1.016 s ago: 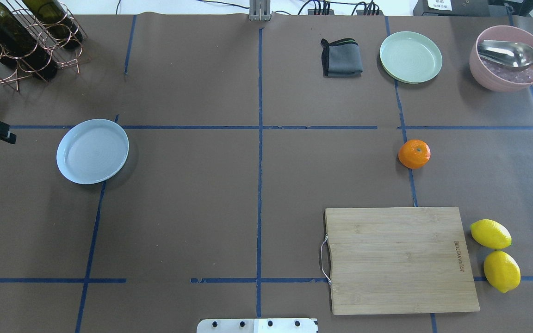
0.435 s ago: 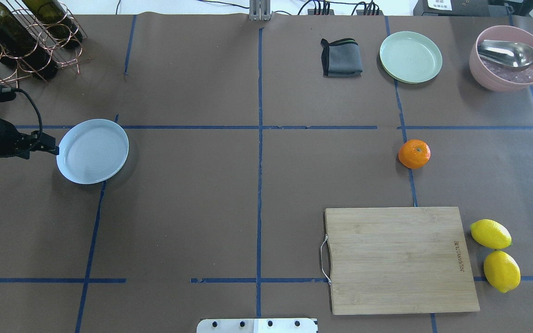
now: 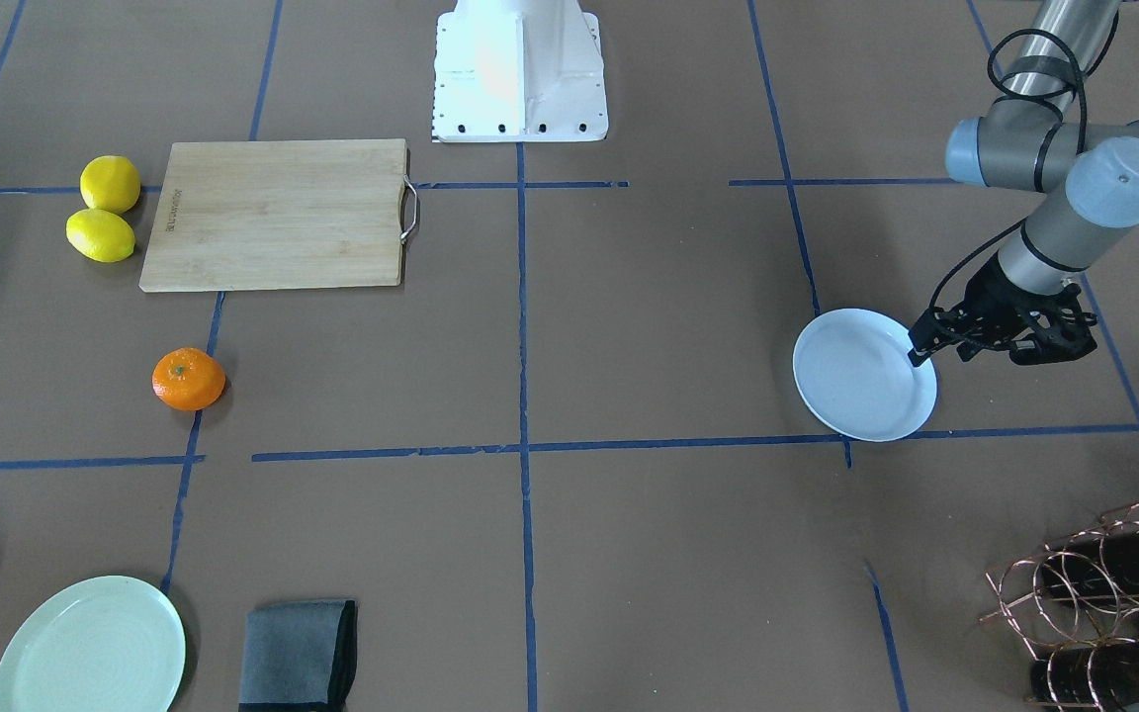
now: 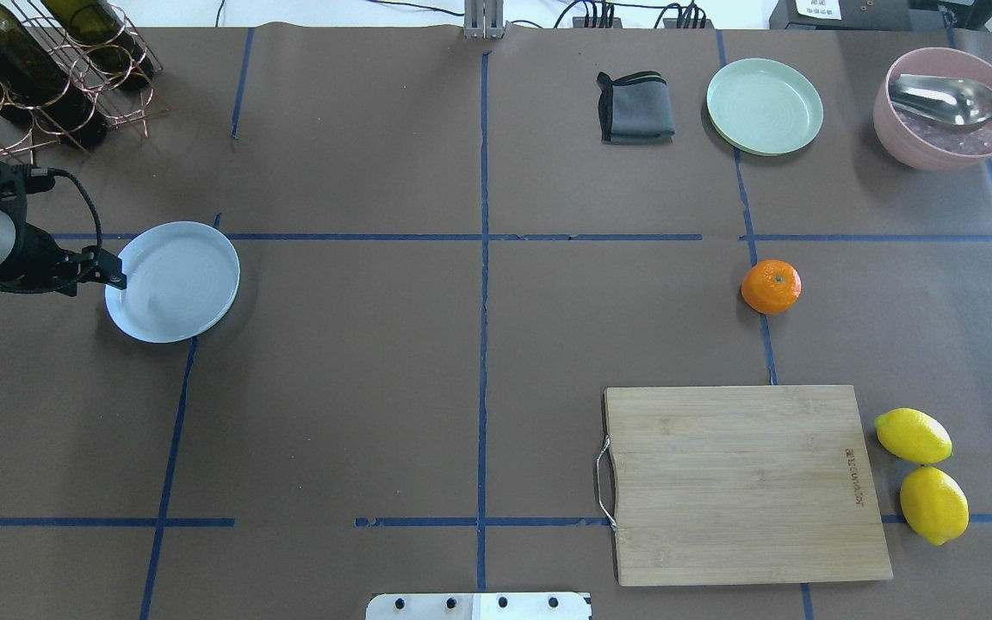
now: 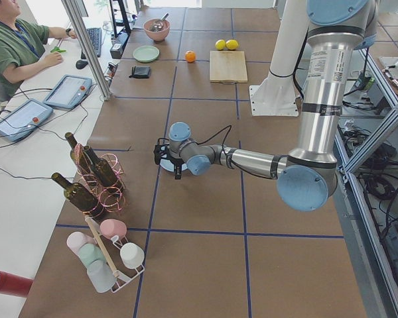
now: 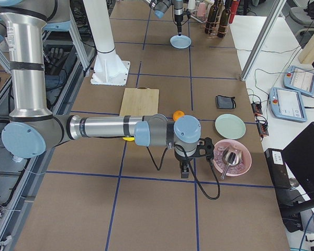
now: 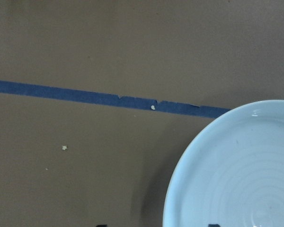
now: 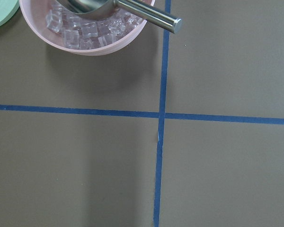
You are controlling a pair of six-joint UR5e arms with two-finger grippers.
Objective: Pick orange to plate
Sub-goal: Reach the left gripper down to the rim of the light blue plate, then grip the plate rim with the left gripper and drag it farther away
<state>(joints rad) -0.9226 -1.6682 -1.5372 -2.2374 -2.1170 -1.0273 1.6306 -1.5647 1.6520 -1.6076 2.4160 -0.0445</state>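
Note:
The orange sits on the brown table, right of centre, on a blue tape line; nothing touches it. The glossy white plate lies far to the left and holds nothing. My left gripper hovers at the plate's left rim. In the left wrist view its two fingertips stand wide apart and open at the bottom edge, with the plate rim between them. My right gripper shows only in the exterior right view, low beside the pink bowl; it is wide open.
A wooden cutting board lies at the near right, with two lemons beside it. At the far right stand a pale green plate, a grey cloth and a pink bowl with ice and a scoop. A wine rack occupies the far left.
My left arm has come in from the left edge; its gripper now reaches the plate's left rim. The orange and the plate have not moved.

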